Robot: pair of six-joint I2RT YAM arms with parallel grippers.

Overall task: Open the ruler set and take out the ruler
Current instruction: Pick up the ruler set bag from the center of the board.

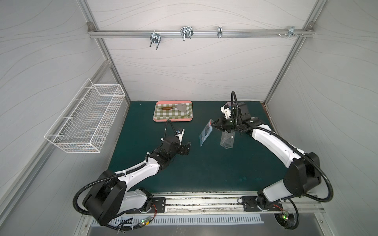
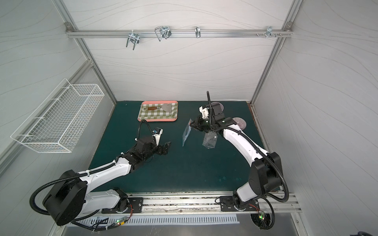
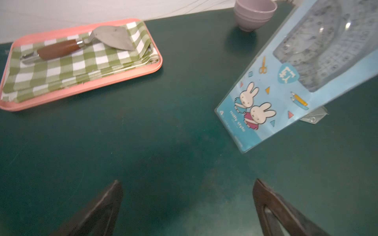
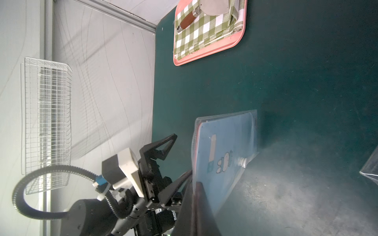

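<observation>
Ruler set (image 1: 205,134) pinched in right pincer (image 1: 213,124)

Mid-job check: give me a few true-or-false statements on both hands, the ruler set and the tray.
The right hand is shut on the ruler set. True.
The left hand grips the ruler set too. False: it is open, empty and apart from it.
The ruler set lies flat on the mat. False: it is held tilted, one end raised off the mat.
A server lies on the checked cloth in the pink tray. True.
</observation>
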